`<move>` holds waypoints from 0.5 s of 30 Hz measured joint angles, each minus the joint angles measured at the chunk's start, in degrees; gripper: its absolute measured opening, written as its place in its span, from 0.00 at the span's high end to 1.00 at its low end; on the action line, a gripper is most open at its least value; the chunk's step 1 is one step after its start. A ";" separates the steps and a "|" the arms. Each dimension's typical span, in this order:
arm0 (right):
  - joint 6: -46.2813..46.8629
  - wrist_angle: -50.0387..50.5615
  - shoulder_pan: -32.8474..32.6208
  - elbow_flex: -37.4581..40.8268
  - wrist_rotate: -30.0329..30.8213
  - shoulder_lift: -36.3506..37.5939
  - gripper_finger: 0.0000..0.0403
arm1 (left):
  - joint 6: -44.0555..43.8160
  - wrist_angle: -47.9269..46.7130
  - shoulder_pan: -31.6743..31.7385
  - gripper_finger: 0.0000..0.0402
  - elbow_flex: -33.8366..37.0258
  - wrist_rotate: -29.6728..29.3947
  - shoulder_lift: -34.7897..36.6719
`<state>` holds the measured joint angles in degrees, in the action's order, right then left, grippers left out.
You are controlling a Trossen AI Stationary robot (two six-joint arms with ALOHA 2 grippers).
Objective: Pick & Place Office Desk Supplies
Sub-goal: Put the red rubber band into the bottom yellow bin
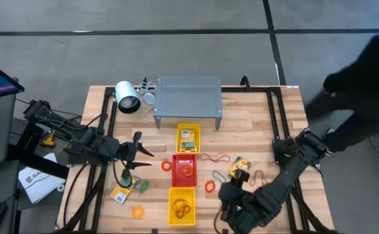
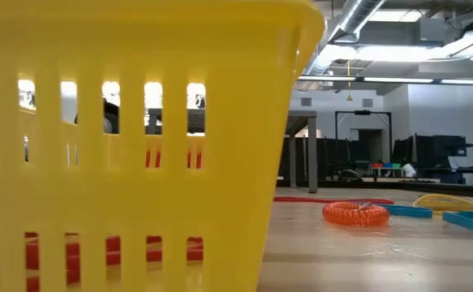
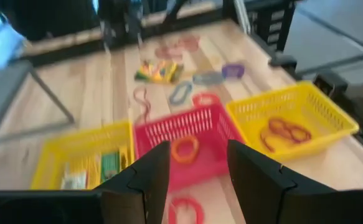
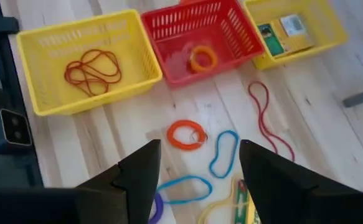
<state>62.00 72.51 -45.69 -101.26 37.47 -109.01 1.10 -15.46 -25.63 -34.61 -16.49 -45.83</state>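
The left gripper (image 3: 193,180) is hovering with its jaws parted and empty, just left of the three trays. The right gripper (image 4: 200,177) is likewise standing open, gripping nothing, above an orange ring (image 4: 186,134) and a blue band (image 4: 223,153) lying on the table (image 1: 254,123). The three trays are sitting in a row: the far yellow tray (image 1: 189,138) is holding card packets (image 4: 287,32), the red tray (image 1: 183,169) is holding one orange ring (image 4: 202,59), and the near yellow tray (image 1: 182,205) is holding brown bands (image 4: 93,70). A loose packet (image 1: 120,194) is lying near the left gripper
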 joint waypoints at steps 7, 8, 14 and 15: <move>0.98 -14.04 1.18 13.99 1.79 0.14 0.47 | -4.47 -0.10 0.00 0.62 0.00 0.39 0.61; -0.46 -18.20 1.77 16.45 1.80 0.53 0.47 | -4.58 -0.17 0.00 0.62 0.00 0.40 0.72; -12.16 -42.24 4.36 30.87 1.59 7.73 0.47 | -5.02 1.71 0.00 0.62 0.00 1.45 0.83; -13.61 -44.42 4.71 33.41 1.47 9.92 0.47 | -5.03 2.32 0.00 0.62 0.00 1.69 0.83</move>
<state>48.39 28.09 -40.98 -67.85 38.95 -99.09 -3.92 -13.14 -25.63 -34.61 -14.80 -44.99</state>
